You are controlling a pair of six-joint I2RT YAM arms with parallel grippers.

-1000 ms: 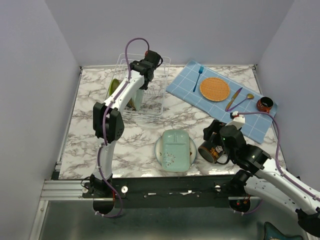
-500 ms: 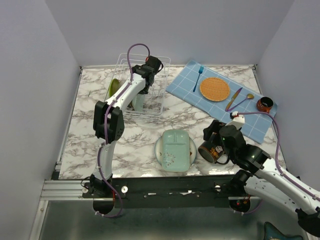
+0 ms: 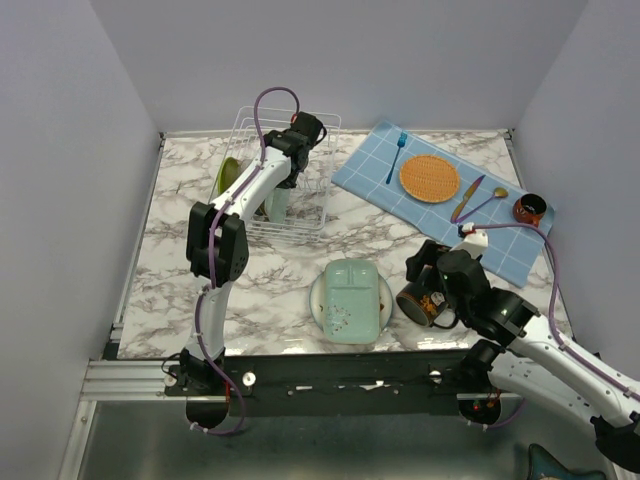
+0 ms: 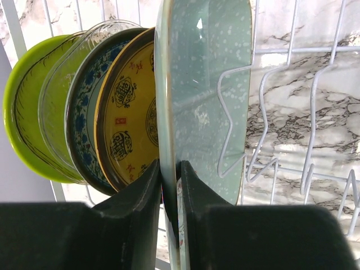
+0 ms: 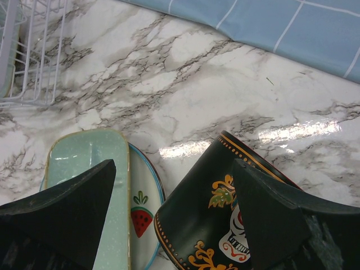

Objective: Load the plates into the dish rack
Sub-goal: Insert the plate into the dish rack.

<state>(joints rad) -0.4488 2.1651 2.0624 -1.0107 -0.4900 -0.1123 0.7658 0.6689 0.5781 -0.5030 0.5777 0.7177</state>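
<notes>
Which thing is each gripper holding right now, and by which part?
The left gripper pinches the pale green plate by its rim as it stands on edge in the rack. The right gripper is open over the mug, holding nothing.

The mint-green rounded-square plate (image 3: 350, 298) hides most of the round white watermelon plate (image 3: 316, 300); the racked speckled pale-green plate (image 4: 202, 101) runs past the picture's top.

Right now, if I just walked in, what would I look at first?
Probably the white dish rack at the back left of the table: bright plates stand on edge in it, and the left arm's fingers pinch a speckled green plate beside them. Then the mint-green square plate lying on a watermelon plate near the front, with a painted black mug tipped beside it.
</notes>
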